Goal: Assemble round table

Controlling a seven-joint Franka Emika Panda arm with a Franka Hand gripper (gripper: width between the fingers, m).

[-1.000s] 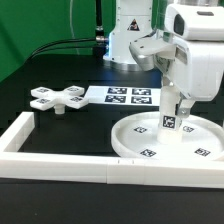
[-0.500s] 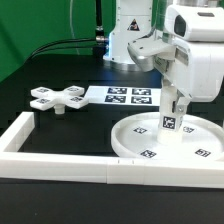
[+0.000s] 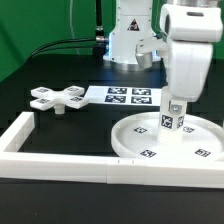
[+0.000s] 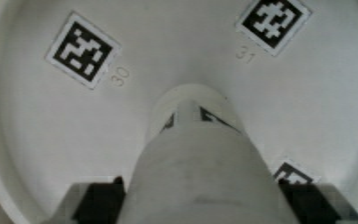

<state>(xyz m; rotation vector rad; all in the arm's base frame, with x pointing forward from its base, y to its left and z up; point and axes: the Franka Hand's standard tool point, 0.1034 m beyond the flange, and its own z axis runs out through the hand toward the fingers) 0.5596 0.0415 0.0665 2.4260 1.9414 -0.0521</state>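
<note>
The large white rimmed round disc (image 3: 168, 140) lies on the black table at the exterior view's right, with several square tags on it. The short white cylinder leg (image 3: 171, 121) stands upright on the middle of the disc. My gripper (image 3: 176, 104) is shut on the leg's upper end from above. In the wrist view the leg (image 4: 197, 150) runs down to the disc (image 4: 158, 60), with my dark fingers (image 4: 101, 200) on both sides of it. The white cross-shaped piece (image 3: 57, 97) lies apart at the exterior view's left.
The marker board (image 3: 125, 95) lies flat behind the disc. A long white square-bar frame (image 3: 55, 160) runs along the front and left side. Black cables hang behind the robot base (image 3: 130, 40).
My wrist has turned about its upright axis over the leg, and the gripper body now faces a different way. The leg and disc stay in place.
</note>
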